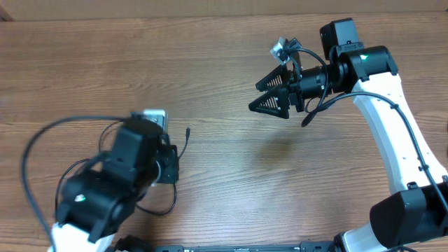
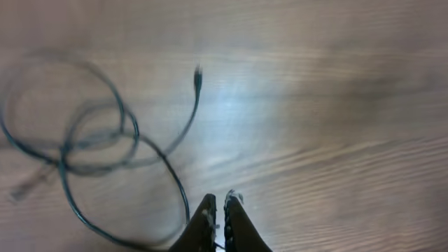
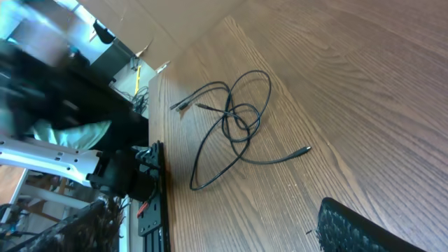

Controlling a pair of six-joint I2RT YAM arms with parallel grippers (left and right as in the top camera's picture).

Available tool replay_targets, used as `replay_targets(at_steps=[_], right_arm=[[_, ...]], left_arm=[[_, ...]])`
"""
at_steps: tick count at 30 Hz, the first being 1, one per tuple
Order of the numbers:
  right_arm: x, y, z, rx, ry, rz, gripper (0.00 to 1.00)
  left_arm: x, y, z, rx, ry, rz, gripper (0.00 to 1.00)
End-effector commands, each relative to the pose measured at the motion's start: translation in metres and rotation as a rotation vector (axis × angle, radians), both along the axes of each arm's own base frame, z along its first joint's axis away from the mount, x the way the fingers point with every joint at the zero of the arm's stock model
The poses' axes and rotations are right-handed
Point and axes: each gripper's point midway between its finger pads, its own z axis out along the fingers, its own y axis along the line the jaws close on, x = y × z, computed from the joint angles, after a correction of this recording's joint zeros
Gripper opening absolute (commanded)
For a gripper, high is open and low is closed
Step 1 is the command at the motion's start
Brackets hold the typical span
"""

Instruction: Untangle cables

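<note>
The cables (image 3: 236,120) lie looped on the table (image 1: 224,175) beneath the left arm (image 1: 112,182), well apart from the right arm (image 1: 388,126).

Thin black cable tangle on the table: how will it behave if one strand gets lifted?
Likely floppy: the cables lie in loose curves. Probably light, being very thin. Their crossed loops suggest lifting one strand would drag the rest along.

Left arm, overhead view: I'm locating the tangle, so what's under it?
The cables lie under the left arm: a plug tip and one loop poke out beside it. Their crossings are hidden overhead; the left wrist view shows them.
</note>
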Motion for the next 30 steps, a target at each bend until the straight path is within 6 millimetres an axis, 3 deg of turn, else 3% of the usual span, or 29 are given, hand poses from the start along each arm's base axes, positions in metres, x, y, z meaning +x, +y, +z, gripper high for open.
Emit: replay_targets(at_steps=[1,8,11,12,14,18,26,30], right_arm=[[-0.006,0.0,0.011,0.013,-0.029,0.007,0.88],[-0.006,0.0,0.01,0.012,-0.026,0.007,0.91],[-0.006,0.0,0.01,0.012,-0.026,0.007,0.91],[-0.006,0.0,0.01,0.012,-0.026,0.007,0.91],[-0.007,0.0,0.01,0.012,-0.025,0.007,0.91],[-0.007,0.0,0.01,0.011,-0.02,0.007,0.91],[-0.009,0.0,0.01,0.009,-0.009,0.007,0.91],[-0.009,0.0,0.01,0.012,-0.009,0.008,0.91]], left_arm=[[-0.004,0.002,-0.04,-0.053,0.091,0.138,0.06],[-0.025,0.011,-0.113,-0.105,0.265,0.397,0.06],[-0.039,0.017,-0.141,-0.105,0.331,0.493,0.25],[-0.041,0.017,-0.148,-0.109,0.344,0.501,0.38],[-0.046,0.012,-0.165,-0.132,0.372,0.488,0.47],[-0.049,0.003,-0.184,-0.181,0.391,0.464,0.51],[-0.062,0.02,-0.206,-0.109,0.406,0.503,0.42],[-0.064,0.02,-0.21,-0.106,0.41,0.501,0.57]])
